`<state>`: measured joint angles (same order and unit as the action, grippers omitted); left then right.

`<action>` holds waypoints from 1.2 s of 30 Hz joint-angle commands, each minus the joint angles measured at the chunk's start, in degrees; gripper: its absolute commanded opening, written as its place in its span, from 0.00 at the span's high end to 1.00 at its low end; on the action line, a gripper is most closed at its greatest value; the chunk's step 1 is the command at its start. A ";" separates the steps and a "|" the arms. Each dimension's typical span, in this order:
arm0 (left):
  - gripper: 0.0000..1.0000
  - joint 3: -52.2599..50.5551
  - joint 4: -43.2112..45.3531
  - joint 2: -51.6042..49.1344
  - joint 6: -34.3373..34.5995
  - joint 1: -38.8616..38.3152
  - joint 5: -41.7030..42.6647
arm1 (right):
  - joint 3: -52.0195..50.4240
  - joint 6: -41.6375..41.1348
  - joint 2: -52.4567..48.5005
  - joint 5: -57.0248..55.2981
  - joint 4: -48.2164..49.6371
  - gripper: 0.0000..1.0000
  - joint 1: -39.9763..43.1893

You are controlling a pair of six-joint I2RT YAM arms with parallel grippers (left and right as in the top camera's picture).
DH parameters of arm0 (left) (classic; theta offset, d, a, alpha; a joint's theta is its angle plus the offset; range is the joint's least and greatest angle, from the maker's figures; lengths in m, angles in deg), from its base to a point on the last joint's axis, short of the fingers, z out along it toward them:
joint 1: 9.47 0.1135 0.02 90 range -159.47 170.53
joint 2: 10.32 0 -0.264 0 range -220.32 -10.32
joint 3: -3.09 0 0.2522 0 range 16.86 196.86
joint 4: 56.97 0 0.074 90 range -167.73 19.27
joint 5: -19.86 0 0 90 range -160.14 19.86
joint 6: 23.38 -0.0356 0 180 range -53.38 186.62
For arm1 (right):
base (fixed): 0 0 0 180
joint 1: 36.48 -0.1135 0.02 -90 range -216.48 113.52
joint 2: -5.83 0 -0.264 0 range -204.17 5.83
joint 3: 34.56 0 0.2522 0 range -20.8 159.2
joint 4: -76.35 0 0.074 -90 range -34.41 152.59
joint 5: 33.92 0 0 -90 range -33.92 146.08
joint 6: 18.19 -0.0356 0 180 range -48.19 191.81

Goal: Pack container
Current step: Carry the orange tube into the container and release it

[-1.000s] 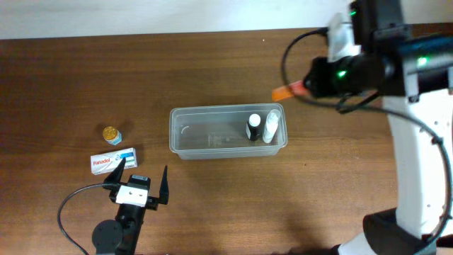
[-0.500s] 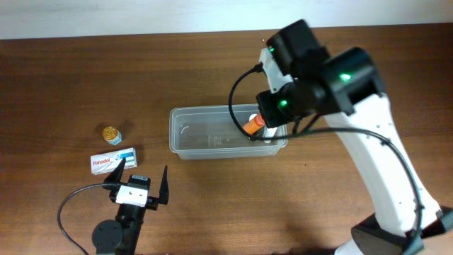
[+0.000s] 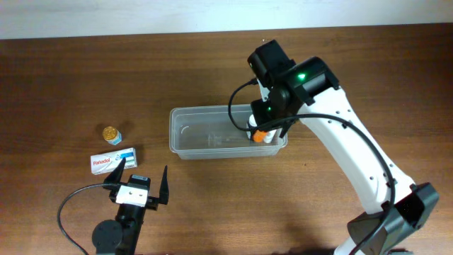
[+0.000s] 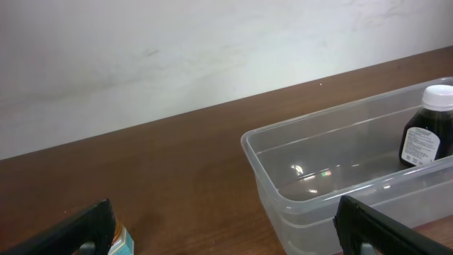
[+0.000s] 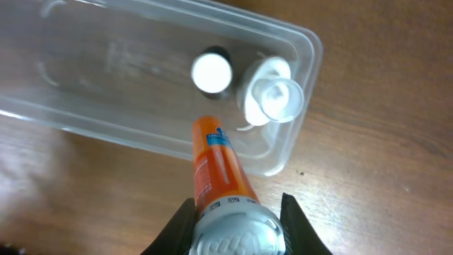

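Observation:
The clear plastic container [image 3: 205,138] lies mid-table and also shows in the left wrist view [image 4: 311,170] and the right wrist view [image 5: 106,85]. Inside its right end stand a dark bottle with a white cap [image 5: 211,71] and a white bottle [image 5: 272,99]. My right gripper [image 3: 263,126] is shut on an orange tube with a silver-white cap [image 5: 219,173], held over the container's right end near its front wall. My left gripper [image 3: 138,180] is open and empty, raised over the table's front left, next to a Panadol box [image 3: 113,159].
A small gold-lidded jar [image 3: 111,134] stands left of the container, behind the Panadol box. The dark bottle also shows in the left wrist view [image 4: 425,134]. A pale wall runs along the table's far edge.
My right arm has swung in from the far right and lowered the orange tube over the container's right end. The left arm has not moved.

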<state>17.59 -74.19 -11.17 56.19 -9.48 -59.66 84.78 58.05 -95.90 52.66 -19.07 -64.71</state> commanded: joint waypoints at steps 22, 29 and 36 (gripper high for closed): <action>0.01 -0.20 -0.24 0.55 0.50 0.28 -0.24 | -18.38 -3.28 0.09 -7.80 13.64 0.83 -0.22; 0.01 -0.20 -0.24 0.55 0.50 0.28 -0.24 | -20.90 -3.26 0.09 -8.74 16.90 0.83 -0.22; 0.01 -0.20 -0.24 0.55 0.50 0.28 -0.24 | -20.96 -3.26 0.09 -9.31 18.53 0.83 -0.22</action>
<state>17.59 -74.22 -11.17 56.19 -9.48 -59.64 64.01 55.30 -95.92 45.36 -1.33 -64.71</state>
